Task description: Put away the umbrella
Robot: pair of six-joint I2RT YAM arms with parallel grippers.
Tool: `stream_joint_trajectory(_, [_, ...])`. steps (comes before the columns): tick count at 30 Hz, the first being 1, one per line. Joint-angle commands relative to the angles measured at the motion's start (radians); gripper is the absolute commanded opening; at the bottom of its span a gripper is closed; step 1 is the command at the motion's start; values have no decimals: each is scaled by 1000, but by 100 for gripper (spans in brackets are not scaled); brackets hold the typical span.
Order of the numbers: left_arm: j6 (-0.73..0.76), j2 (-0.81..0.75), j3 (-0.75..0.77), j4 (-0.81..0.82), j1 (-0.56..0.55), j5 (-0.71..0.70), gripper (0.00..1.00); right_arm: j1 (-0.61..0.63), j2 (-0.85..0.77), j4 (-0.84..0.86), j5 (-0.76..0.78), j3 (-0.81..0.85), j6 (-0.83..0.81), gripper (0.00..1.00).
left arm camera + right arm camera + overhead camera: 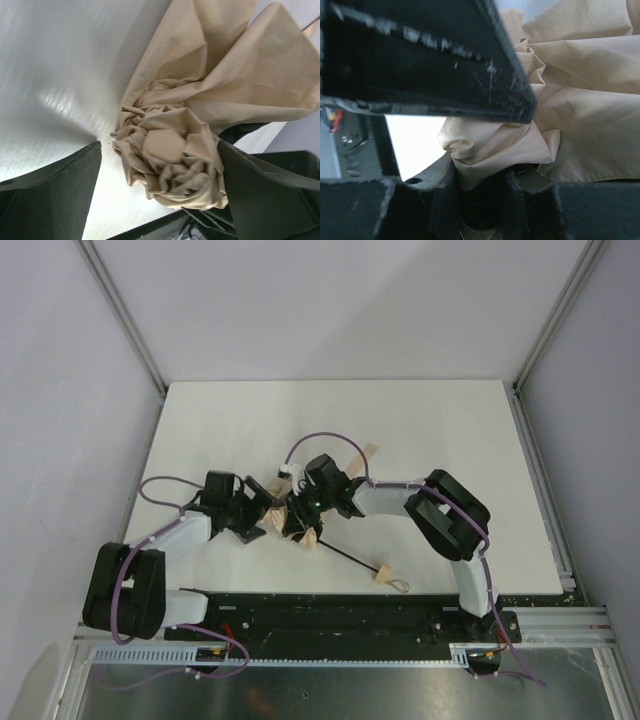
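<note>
The umbrella lies on the white table. Its tan canopy is bunched between my two grippers. Its thin black shaft runs toward the near right and ends at the pale knob handle with its loop strap. My left gripper is open. In the left wrist view its fingers stand on either side of the crumpled canopy top and its round cap. My right gripper is shut on a fold of canopy fabric, pinched between its fingers.
A tan flap of fabric sticks out behind the right wrist. Grey walls enclose the table on the left, back and right. A black base rail runs along the near edge.
</note>
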Motion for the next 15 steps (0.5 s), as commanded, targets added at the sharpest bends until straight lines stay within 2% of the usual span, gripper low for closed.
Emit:
stream_joint_trajectory(1, [-40,3,-59,92,-9,70,99,-20,126,-116,-200,-44,167,0])
stream_joint_trajectory(10, [-140,46,-124,120,-102,-29,98,-89,188,-11,-337,-45,312,0])
stream_joint_trajectory(15, [-146,97,-148,143,-126,-76,89,-104,205,47,-390,-44,382,0])
